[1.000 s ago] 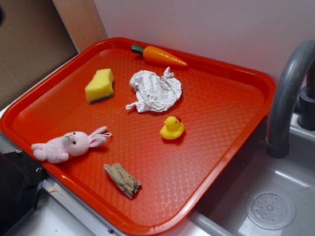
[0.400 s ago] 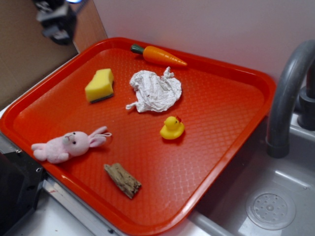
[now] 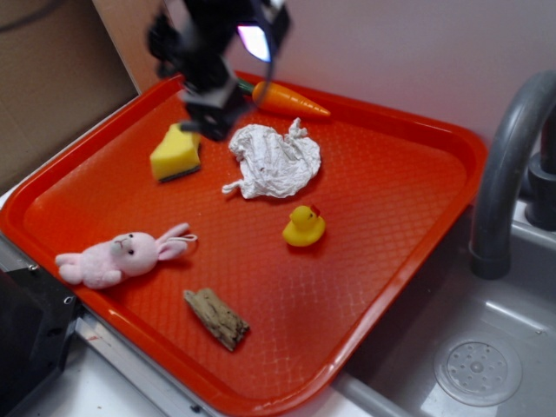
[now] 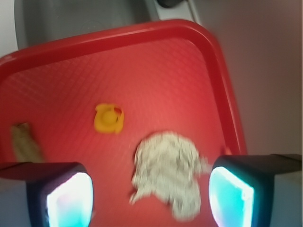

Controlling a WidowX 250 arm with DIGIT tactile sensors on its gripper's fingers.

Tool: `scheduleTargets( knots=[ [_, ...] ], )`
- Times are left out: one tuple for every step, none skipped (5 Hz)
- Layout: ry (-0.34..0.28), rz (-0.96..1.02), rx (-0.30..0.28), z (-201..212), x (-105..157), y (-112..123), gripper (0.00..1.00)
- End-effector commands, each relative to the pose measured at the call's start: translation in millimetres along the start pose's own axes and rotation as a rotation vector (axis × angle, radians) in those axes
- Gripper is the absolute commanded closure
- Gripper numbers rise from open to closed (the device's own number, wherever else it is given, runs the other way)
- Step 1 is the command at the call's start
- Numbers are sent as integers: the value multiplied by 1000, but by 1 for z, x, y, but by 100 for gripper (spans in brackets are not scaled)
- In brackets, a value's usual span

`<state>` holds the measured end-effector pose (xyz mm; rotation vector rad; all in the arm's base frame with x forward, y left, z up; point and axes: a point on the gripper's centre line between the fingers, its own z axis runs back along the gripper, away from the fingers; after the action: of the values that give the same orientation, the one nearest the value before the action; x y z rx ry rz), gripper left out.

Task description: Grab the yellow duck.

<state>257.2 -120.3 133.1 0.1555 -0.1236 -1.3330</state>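
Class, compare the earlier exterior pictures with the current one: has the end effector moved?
Yes. The end effector has come in from the upper left and now hangs over the tray's far side, beside the sponge.

Pale wall (image 3: 391, 52), grey sink (image 3: 486, 347)

The arm (image 3: 208, 52) is black and blocky, motion-blurred, with a bright white-violet patch near its top. The gripper (image 4: 149, 194) has two dark fingers (image 4: 64, 191) with glowing cyan-white pads (edges soft).

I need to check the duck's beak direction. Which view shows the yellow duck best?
The exterior view: the yellow duck is sharp, with head and red-orange beak visible. The wrist view shows it from above, blurred, a yellow blob.
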Motion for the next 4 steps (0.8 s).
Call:
scheduleTargets(
  knots=[
    [-56,-191,-129,-39,31,-11,0],
    [-32,-208,-193,-59,26,-18,0],
    [1,-216,-235,-75,20,-28,0],
    [3,-219,-265,-84,17,-37,0]
  ],
)
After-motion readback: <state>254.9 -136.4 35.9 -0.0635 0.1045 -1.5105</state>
